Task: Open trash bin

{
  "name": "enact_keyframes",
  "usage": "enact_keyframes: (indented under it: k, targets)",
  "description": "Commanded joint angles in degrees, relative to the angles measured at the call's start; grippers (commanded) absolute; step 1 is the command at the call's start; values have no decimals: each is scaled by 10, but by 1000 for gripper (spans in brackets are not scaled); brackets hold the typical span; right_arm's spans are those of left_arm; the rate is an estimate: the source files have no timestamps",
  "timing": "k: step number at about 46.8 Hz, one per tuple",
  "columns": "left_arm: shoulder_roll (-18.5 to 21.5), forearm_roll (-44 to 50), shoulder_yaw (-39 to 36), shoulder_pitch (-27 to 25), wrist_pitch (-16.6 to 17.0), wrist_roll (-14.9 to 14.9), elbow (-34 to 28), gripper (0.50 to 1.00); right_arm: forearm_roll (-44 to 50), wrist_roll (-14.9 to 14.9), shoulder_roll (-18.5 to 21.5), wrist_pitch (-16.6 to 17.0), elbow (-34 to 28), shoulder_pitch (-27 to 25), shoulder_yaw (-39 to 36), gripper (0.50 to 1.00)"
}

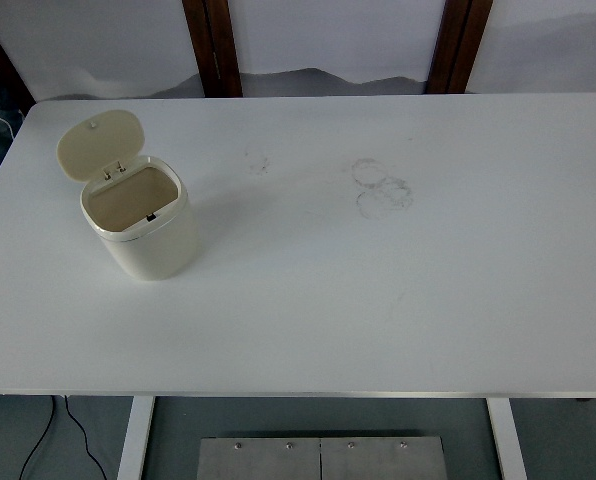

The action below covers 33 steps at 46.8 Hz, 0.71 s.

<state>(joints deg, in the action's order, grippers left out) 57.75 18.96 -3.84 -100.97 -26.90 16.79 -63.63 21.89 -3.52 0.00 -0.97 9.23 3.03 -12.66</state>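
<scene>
Over the bench (378, 300) neither hand of the robot comes into view, so I cannot tell if the fingers are open or closed, and places cannot be given from them; I give them by the sides of the view.

On the left part of the bench stands the bin (146, 245), upright, cream in colour, round in body. Its lid (100, 143) is open. It stands up from the far edge of the bin, tilted back and to the left, with the inner side facing the camera. Two small hinge pieces show where the lid meets the rim. The opening is free and shows a brownish inside, with a small dark notch at the near side of the rim. Nothing touches the bin.

Near the middle of the bench, well apart from the bin, are faint ring marks (383, 188). A smaller smudge (258, 160) lies between them and the bin.

Behind the far edge two dark wooden posts (213, 45) stand against a light wall. Below the near edge show white legs (136, 440), a black cable (46, 440) at the left and a metal plate (320, 458) on the floor.
</scene>
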Motion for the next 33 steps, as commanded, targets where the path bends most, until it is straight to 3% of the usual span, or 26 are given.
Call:
enact_keyframes:
  k: [1, 12, 22, 33]
  targets:
    - [-1, 15, 16, 2, 0, -4, 15, 1000, 0, 0, 0, 0, 0, 0, 0, 995]
    - [-4, 61, 45, 7, -1, -38, 68, 1000, 0, 0, 0, 0, 0, 0, 0, 995]
    - [-4, 154, 46, 52, -17, -76, 117, 1000, 0, 0, 0, 0, 0, 0, 0, 995]
    - [-5, 191, 55, 134, -39, -158, 177, 1000, 0, 0, 0, 0, 0, 0, 0, 995]
